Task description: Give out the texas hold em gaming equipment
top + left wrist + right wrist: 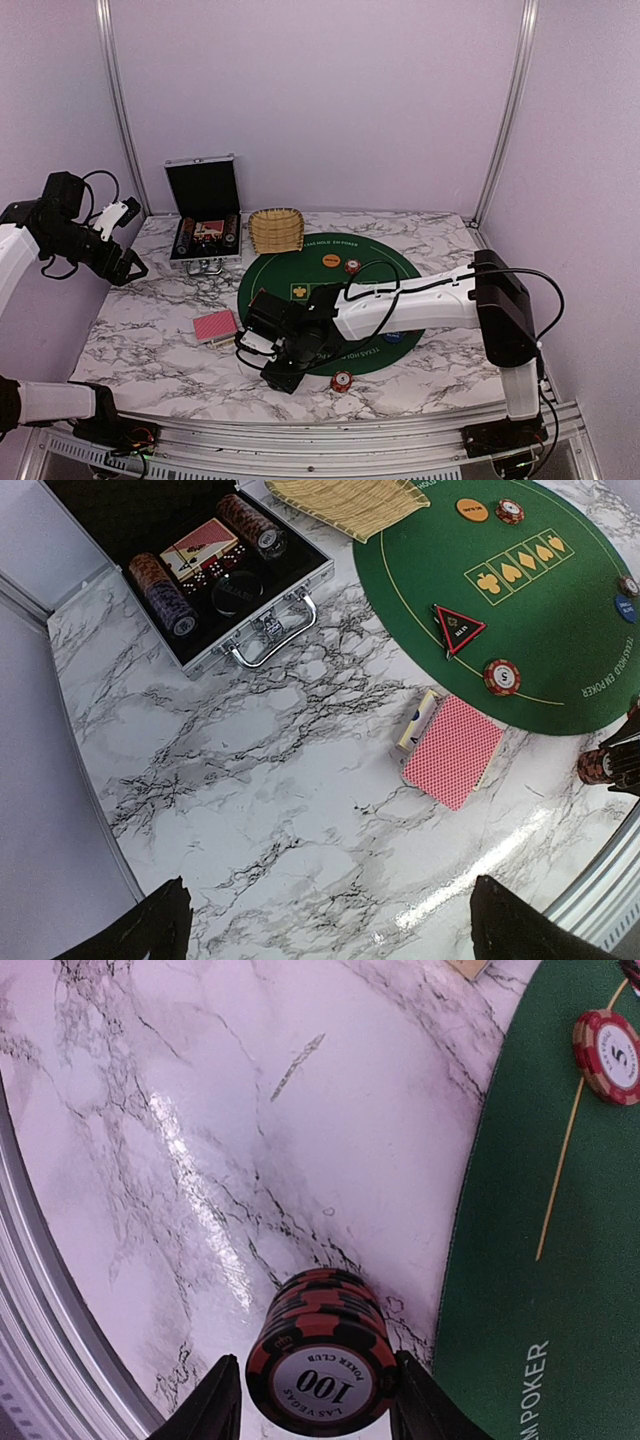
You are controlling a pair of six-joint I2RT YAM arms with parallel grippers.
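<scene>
Stretched leftward, right gripper (315,1405) clasps chip stack (318,1355)

Bright, even light falls from above, with a faint pink cast off the walls (320,100). The glossy desk (150,340) throws back long white streaks of glare in both wrist views. Shadows are soft, darkest under the right arm (400,310). Both wrist views bow at the edges. The chips (320,1360) close to the lens are sharp; the left gripper (328,885) shows only as dark, soft-edged silhouettes.
</scene>
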